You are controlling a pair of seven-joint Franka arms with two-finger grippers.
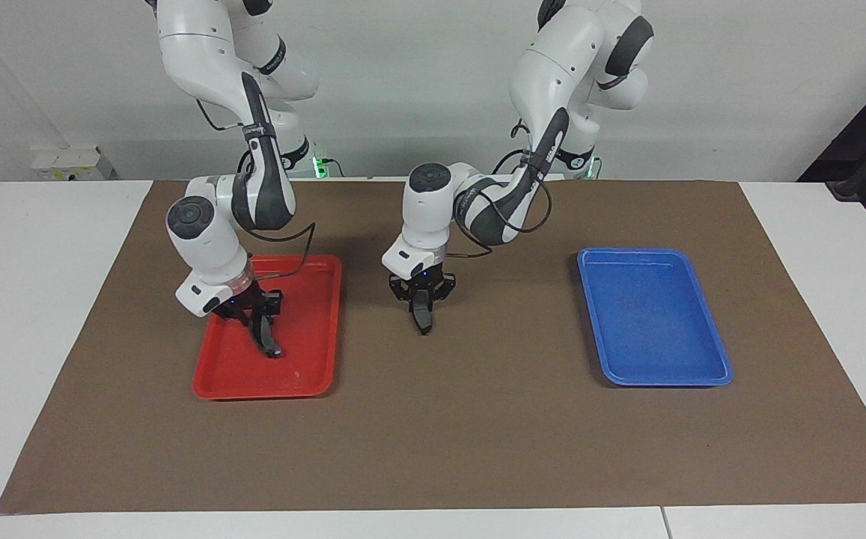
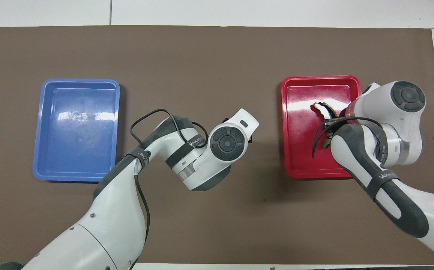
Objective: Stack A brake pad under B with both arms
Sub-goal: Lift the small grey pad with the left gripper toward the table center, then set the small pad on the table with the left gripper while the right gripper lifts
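Both grippers partly open, left gripper (image 1: 421, 311) empty, right gripper (image 1: 259, 323) seemingly empty too

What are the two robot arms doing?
Neither arm is holding a brake piece. The left gripper is partly open and empty, hanging over the brown mat between the two trays. The right gripper is partly open and empty too, and its lower end is down in the red tray. The blue tray has nothing in it. The pieces are not stacked yet.
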